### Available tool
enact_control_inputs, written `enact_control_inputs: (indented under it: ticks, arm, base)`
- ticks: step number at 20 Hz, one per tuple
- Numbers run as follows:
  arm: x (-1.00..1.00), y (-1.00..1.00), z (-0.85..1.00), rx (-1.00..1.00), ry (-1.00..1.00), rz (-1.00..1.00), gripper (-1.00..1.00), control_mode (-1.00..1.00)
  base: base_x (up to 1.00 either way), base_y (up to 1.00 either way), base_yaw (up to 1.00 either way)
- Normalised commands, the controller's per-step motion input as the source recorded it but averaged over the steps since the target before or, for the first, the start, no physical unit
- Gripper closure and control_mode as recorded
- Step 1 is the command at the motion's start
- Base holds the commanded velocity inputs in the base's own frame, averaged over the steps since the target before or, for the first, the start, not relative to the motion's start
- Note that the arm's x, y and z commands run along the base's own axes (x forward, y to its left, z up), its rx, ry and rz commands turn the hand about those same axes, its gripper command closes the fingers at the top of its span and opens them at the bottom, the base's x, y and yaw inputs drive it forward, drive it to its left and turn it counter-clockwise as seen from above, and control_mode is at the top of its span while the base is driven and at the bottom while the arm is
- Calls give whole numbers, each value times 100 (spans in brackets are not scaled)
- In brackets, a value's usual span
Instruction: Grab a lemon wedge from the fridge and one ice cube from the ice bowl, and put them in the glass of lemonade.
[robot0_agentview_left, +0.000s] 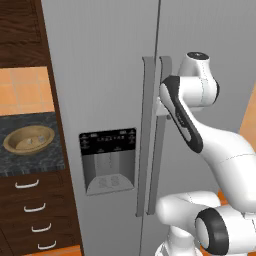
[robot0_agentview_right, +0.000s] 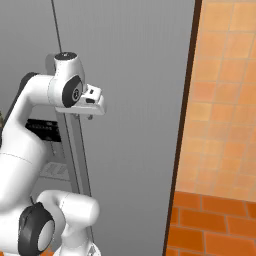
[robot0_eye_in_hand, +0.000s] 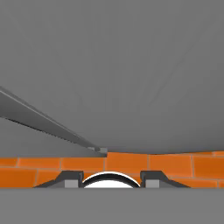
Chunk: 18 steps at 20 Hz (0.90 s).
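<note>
While both doors are being kept shut, the fridge (robot0_agentview_left: 110, 75) is being shown upright beside dark wood cabinets (robot0_agentview_left: 22, 30), its dispenser recess (robot0_agentview_left: 108, 160) in the left door. The gripper (robot0_agentview_right: 92, 107) is being held against the right door's vertical handle (robot0_agentview_left: 159, 135), not closed around it, and the fingers are open. The ice bowl (robot0_agentview_left: 29, 138) is being supported on the dark counter (robot0_agentview_left: 30, 160) at left, above drawers (robot0_agentview_left: 35, 210).
</note>
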Motion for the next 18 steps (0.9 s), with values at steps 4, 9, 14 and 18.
enact_control_inputs:
  ticks: [4,9,14,18]
  arm:
    - [-21,0,0,0,-1,0,-100,-100]
    - [-59,0,-10,0,1,0,-100,-100]
    - [-59,-3,-42,6,0,0,-100,-100]
    - [-5,-1,-4,2,0,0,-100,100]
  base:
    - [0,0,0]
    - [0,0,0]
    - [0,0,0]
    - [-7,0,0]
